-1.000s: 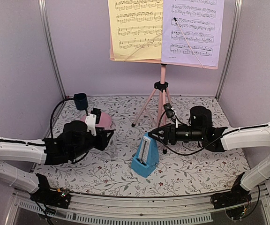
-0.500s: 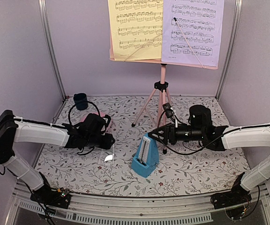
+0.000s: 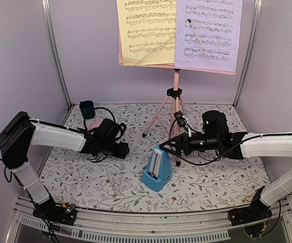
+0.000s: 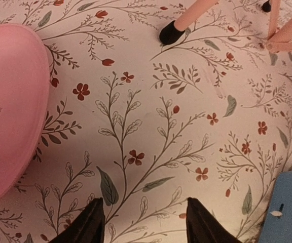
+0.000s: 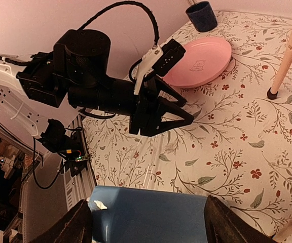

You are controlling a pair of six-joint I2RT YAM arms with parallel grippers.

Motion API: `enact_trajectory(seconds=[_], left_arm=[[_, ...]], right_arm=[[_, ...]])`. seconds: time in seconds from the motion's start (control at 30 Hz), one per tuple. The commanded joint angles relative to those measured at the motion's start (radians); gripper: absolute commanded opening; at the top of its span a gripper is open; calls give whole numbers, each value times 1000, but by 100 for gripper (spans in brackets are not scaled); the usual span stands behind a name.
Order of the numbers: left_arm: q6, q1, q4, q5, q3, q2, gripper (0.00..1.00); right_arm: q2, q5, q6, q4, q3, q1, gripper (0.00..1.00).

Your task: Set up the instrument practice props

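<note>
The pink tripod music stand [image 3: 175, 96] rises at the back, with a yellow sheet [image 3: 146, 30] and a lavender sheet [image 3: 209, 30] on its desk. In front of it, on the floral cloth, stands the blue pyramid metronome [image 3: 156, 174]. My right gripper [image 3: 162, 148] is at the metronome's top. In the right wrist view the metronome's blue body [image 5: 146, 215] lies between the gripper's spread fingers [image 5: 75, 225], and the gripper reads as open. My left gripper [image 4: 145, 208] hangs open low over bare cloth, left of the metronome [image 4: 288, 207], with nothing between its fingers.
A round pink plate [image 4: 9, 101] lies just left of the left gripper, and a dark blue cup [image 3: 87, 109] stands behind it in the back left corner. A tripod foot [image 4: 171, 31] rests on the cloth ahead. Walls close in the back and both sides.
My left arm has swung forward and to the right, down to the cloth beside the plate, and its jaws have spread. The right gripper's jaws have widened at the metronome's top.
</note>
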Motion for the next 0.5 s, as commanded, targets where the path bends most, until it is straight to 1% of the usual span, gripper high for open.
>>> enact_trajectory(seconds=[0.0,0.1,0.2,0.33,0.4,0.47], left_arm=[[20,12,45,36,-5,-64,58],[25,8,149,99,-84,-168,62],[54,-7,287,167,-187,-279,66],[68,-20,419,235,-308,-379,68],[61,-22,482,261,-372,-400,68],[64,-28,539,288,-412,-398,66]], right_arm=[[-20,61,-42,-215,5,-8,82],[-57,62,-39,-234,22,-8,87],[-94,57,-42,-256,30,-6,88],[-164,55,-37,-283,3,-3,88],[-198,54,-23,-285,-32,1,87],[-220,53,1,-276,-80,9,84]])
